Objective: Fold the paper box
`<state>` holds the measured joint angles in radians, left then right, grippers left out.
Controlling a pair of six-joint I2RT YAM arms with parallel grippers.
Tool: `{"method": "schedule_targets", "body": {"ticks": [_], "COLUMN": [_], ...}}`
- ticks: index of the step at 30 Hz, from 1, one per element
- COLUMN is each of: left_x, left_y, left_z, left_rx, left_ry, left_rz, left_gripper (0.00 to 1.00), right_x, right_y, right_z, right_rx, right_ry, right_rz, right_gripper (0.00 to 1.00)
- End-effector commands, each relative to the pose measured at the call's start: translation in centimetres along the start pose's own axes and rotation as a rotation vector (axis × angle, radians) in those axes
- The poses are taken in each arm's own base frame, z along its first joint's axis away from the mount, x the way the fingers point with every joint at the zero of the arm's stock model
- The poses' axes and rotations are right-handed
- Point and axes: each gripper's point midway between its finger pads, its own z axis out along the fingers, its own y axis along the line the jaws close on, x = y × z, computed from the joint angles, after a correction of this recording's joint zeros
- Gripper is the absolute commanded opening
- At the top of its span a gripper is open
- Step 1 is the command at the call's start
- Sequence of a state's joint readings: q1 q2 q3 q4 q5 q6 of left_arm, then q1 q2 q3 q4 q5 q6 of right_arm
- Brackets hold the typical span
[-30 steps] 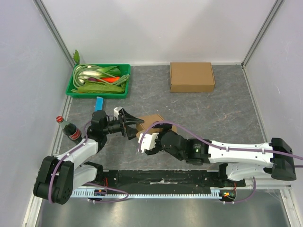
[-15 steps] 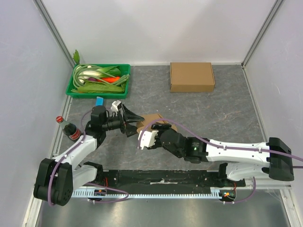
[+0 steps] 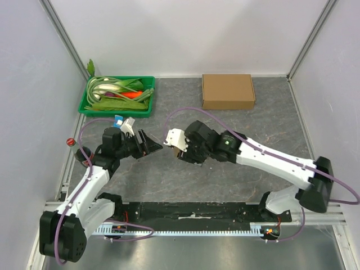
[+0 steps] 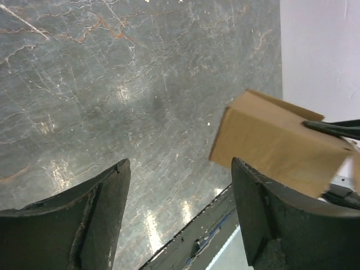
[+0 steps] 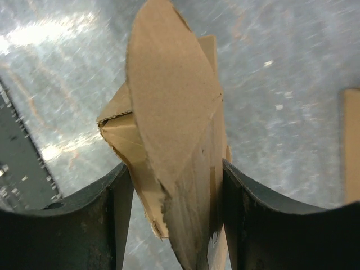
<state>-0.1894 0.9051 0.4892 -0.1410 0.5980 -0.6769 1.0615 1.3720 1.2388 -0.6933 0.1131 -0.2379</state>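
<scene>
Left claw [image 3: 153,145] near right claw [image 3: 181,151], green tray [image 3: 84,104] and brown box [image 3: 228,91] beyond

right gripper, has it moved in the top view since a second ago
Yes. The right gripper, shut on the half-folded brown paper box, has turned at the wrist, but its fingers have hardly moved.

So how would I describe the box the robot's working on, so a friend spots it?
Start at the middle of the grey table, where both arms point. There the right gripper pinches a half-folded cardboard box. Unlike the flat closed box lying at the far edge, this one is bent, with loose flaps.
</scene>
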Motion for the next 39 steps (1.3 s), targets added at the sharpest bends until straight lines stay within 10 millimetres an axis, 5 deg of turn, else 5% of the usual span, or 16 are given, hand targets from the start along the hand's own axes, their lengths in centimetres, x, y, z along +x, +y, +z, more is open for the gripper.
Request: {"method": "schedule_targets", "body": {"ticks": [1, 2, 10, 14, 20, 24, 29, 33, 39], "left_x": [-0.8, -0.6, 2.1, 2.0, 3.1, 4.3, 5.3, 5.5, 4.7], "left_y": [-1.0, -1.3, -4.3, -5.8, -5.8, -6.1, -6.9, -7.5, -8.5], "left_z": [0.1, 0.1, -0.4, -0.2, 0.8, 1.5, 2.6, 3.6, 4.2], "left_rx": [0.042, 0.060, 0.272, 0.375, 0.296, 0.266, 0.260, 0.240, 0.223], "left_ry": [-0.002, 0.008, 0.018, -0.039, -0.117, -0.184, -0.140, -0.119, -0.178], "left_rz": [0.187, 0.207, 0.206, 0.198, 0.254, 0.392, 0.518, 0.654, 0.871], "left_gripper": [0.75, 0.75, 0.79, 0.74, 0.71, 0.80, 0.79, 0.67, 0.72], "right_x": [4.0, 5.4, 5.9, 6.7, 7.2, 7.5, 8.0, 7.8, 8.3], "right_y": [4.5, 4.6, 3.1, 3.5, 3.5, 3.4, 2.8, 1.9, 2.1], "right_z": [0.0, 0.4, 2.6, 3.5, 4.3, 4.3, 3.2, 2.3, 2.0], "right_rx": [-0.316, -0.351, -0.312, -0.317, -0.254, -0.209, -0.142, -0.090, -0.099], "right_ry": [0.240, 0.309, 0.389, 0.416, 0.338, 0.277, 0.199, 0.111, 0.044], "right_rz": [0.096, 0.121, 0.121, 0.129, 0.161, 0.175, 0.187, 0.206, 0.229], "right_gripper": [0.56, 0.56, 0.59, 0.71, 0.87, 0.92, 0.95, 0.95, 0.92]}}
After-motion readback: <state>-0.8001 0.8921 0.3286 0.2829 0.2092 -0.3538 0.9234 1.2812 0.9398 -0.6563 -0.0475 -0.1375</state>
